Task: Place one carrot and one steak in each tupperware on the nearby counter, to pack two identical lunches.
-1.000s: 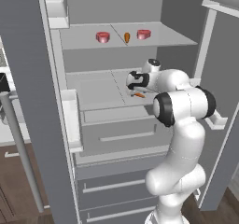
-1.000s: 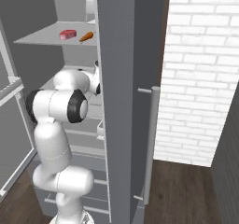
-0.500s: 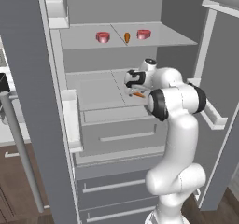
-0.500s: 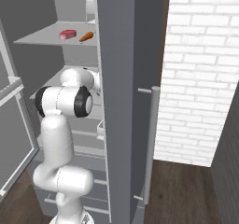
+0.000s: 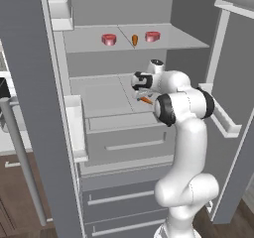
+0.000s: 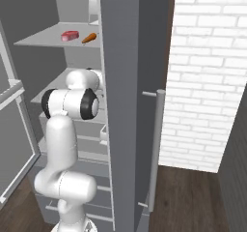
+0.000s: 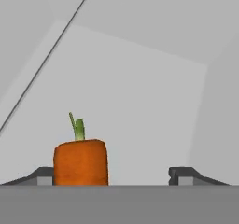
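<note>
The white robot arm reached into the open grey fridge, its claw [image 5: 141,89] down at the middle shelf [image 5: 99,90], just right of that shelf's middle seam. In the hand view the two dark finger tips [image 7: 184,175] stood wide apart, and a small orange tapered carrot with a green stub [image 7: 80,161] lay between them, close against one tip and well clear of the other. The claw was therefore wide, and nothing in the pictures showed it gripping the carrot.

A second small orange carrot [image 5: 134,39] lay on the upper shelf [image 5: 84,42], towards the middle of its front edge, with a raw red-pink steak [image 5: 108,39] on its one side and another like steak [image 5: 153,35] on its other, each near it but apart.

As for the task, it appeared to be at its very start. All four items were in the fridge, none packed. What was left, by my judgement, was the whole of it: grasping this first carrot, carrying it out, then fetching the others.
</note>
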